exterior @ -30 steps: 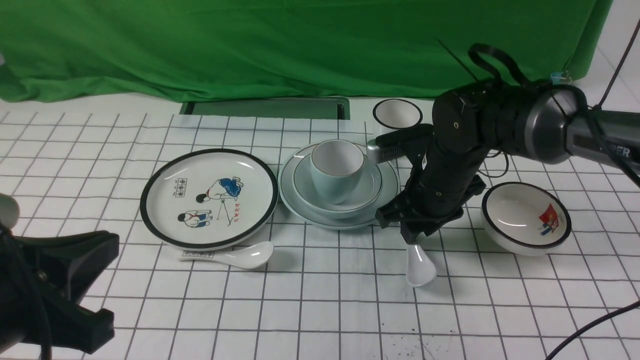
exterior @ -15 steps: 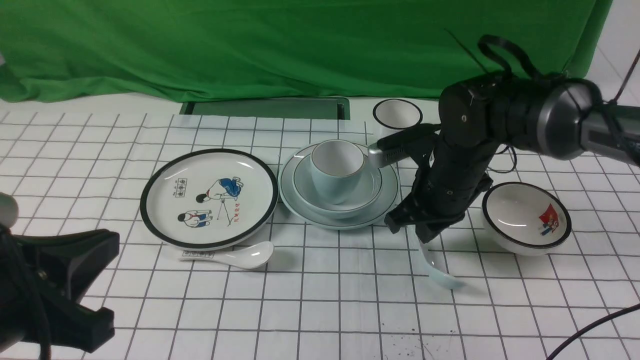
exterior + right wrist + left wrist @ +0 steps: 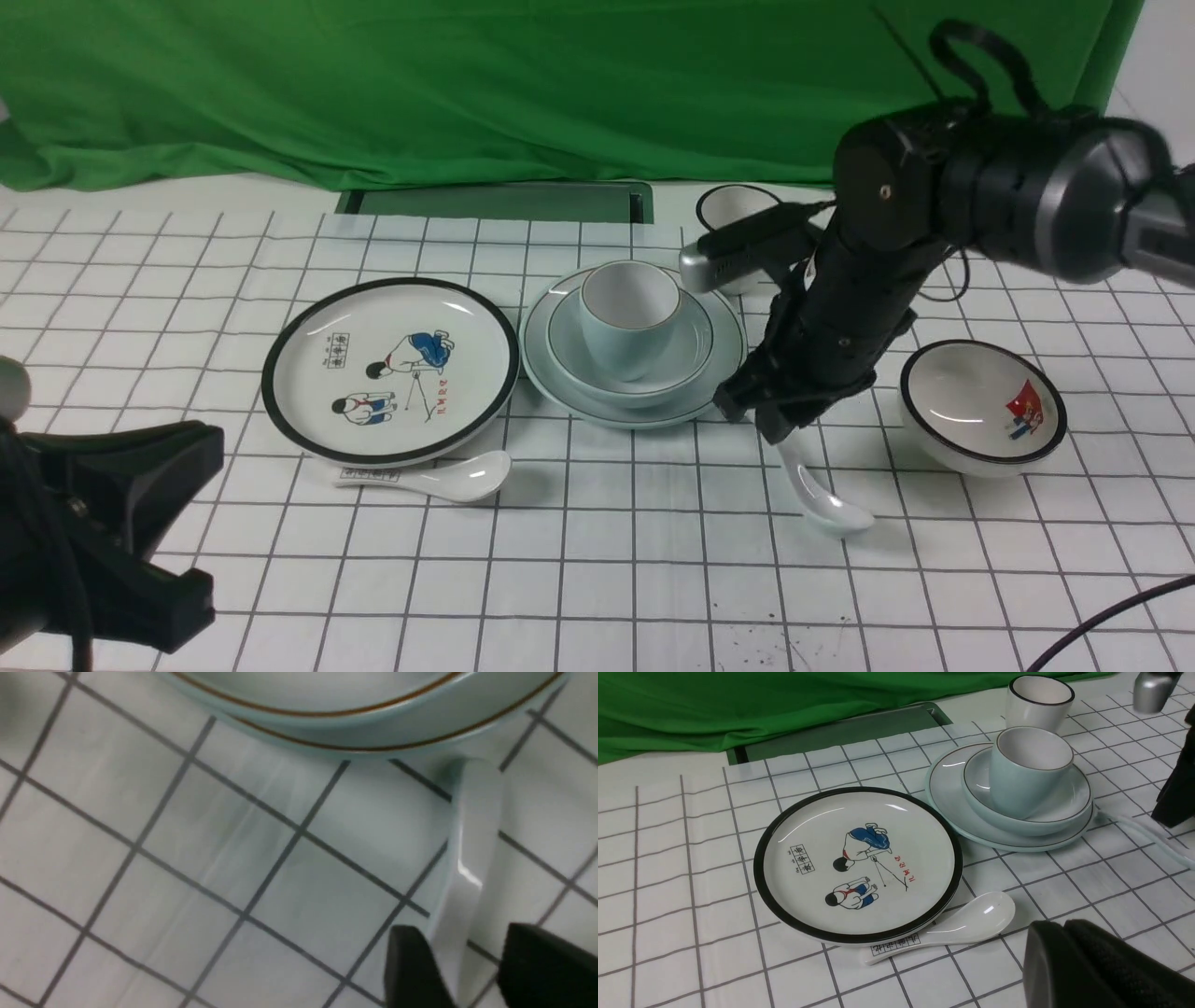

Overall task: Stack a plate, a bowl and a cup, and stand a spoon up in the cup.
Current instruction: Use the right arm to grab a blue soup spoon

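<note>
Front view: stacked already, cup (image 3: 630,313) in bowl (image 3: 569,347) on plate (image 3: 537,362); its handle below open right gripper (image 3: 780,425), spoon (image 3: 823,492) lying beside plate, not yet stood in cup; left gripper (image 3: 210,523) shut, empty.

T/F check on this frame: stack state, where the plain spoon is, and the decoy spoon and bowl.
1. The cup sits in the bowl, which sits on the plate. True.
2. The spoon stands in the cup. False: the right gripper has its jaws open above the handle, outside the plate.
3. The marked spoon lies by the cartoon plate. True.
4. The picture bowl sits on the cartoon plate. False: it stands alone, at the robot's right.
</note>
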